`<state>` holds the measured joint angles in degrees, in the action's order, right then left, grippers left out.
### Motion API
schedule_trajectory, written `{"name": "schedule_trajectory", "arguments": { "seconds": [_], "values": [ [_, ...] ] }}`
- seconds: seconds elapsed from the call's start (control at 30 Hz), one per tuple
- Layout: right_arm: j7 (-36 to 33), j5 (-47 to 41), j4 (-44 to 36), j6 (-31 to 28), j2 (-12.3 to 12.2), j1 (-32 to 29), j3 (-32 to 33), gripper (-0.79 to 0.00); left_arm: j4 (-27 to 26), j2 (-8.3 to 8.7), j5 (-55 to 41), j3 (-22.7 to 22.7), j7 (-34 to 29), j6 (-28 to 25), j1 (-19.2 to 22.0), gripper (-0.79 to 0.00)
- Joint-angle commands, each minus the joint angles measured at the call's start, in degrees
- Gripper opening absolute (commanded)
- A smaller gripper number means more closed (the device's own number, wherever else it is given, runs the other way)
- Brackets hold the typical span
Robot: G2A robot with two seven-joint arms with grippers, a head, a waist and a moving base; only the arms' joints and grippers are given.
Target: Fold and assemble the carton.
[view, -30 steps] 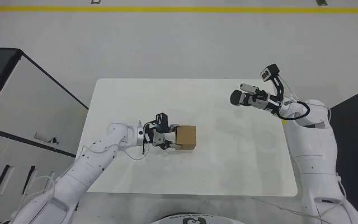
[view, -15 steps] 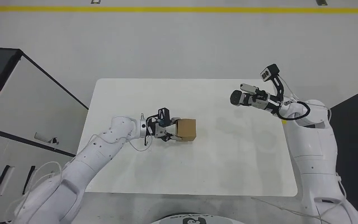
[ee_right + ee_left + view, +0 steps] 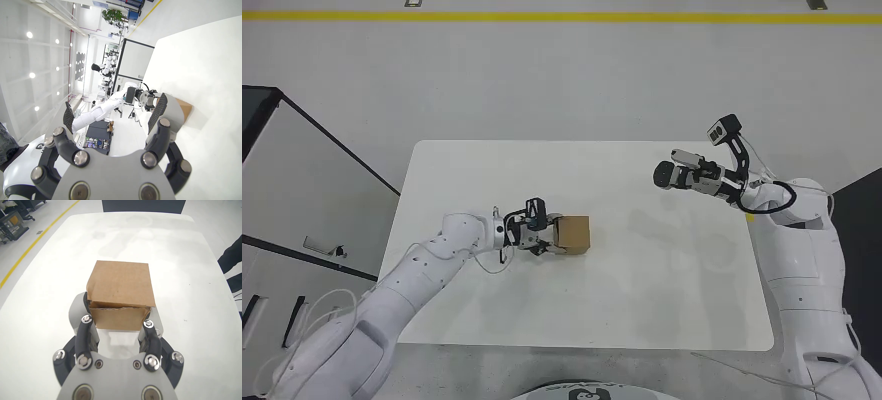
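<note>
A small brown cardboard carton stands left of the middle of the white table. In the left wrist view the carton has a ragged folded flap edge facing the camera. My left gripper is shut on that near end, with one finger on each side of it. My right gripper hangs above the table's far right part, open and holding nothing. Past one of its fingers the carton shows again in the right wrist view.
A black-framed cabinet stands off the table's left side. On the floor beyond the far edge runs a yellow line. Bare table surface surrounds the carton on all sides.
My left gripper has carried the carton a little toward the far side of the table, and the left arm's elbow has swung out. The right arm has not moved.
</note>
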<state>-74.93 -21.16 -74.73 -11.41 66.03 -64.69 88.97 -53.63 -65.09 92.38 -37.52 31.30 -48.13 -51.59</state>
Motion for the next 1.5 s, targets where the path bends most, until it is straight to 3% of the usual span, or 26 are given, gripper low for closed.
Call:
{"name": "schedule_trajectory", "arguments": {
  "seconds": [0.0, 0.5, 0.6, 0.63, 0.67, 0.9, 1.13, 1.3, 1.47],
  "values": [
    [0.00, 0.00, 0.00, 0.00, 0.00, 0.00, 0.00, 0.000, 1.09, -0.40, -0.01, 0.59, 1.68, -0.48, 0.45, -0.785],
    [0.00, 0.00, 0.00, 0.00, 0.00, 0.00, 0.00, 0.000, 9.42, -3.22, 1.40, 4.44, 10.29, -1.58, 3.37, -0.785],
    [0.00, 0.00, 0.00, 0.00, 0.00, 0.00, 0.00, 0.000, 10.98, -3.75, 1.78, 5.13, 11.12, -1.84, 3.90, -0.434],
    [0.00, 0.00, 0.00, 0.00, 0.00, 0.00, 0.00, 0.000, 11.44, -3.92, 1.77, 5.28, 11.44, -1.85, 4.06, -0.135],
    [0.00, 0.00, 0.00, 0.00, 0.00, 0.00, 0.00, 0.000, 11.97, -4.07, 1.78, 5.41, 11.73, -1.88, 4.22, 0.000],
    [0.00, 0.00, 0.00, 0.00, 0.00, 0.00, 0.00, 0.000, 14.36, -4.57, 2.57, 5.95, 14.83, -1.37, 5.07, 0.000],
    [0.00, 0.00, 0.00, 0.00, 0.00, 0.00, 0.00, 0.000, 14.97, -3.99, 2.76, 5.04, 18.59, -0.48, 5.32, 0.000],
    [0.00, 0.00, 0.00, 0.00, 0.00, 0.00, 0.00, 0.000, 14.24, -2.59, 3.55, 3.38, 20.62, 0.21, 5.41, 0.000],
    [0.00, 0.00, 0.00, 0.00, 0.00, 0.00, 0.00, 0.000, 11.50, 0.09, 5.13, 0.53, 23.81, -0.20, 4.79, 0.000]
  ]
}}
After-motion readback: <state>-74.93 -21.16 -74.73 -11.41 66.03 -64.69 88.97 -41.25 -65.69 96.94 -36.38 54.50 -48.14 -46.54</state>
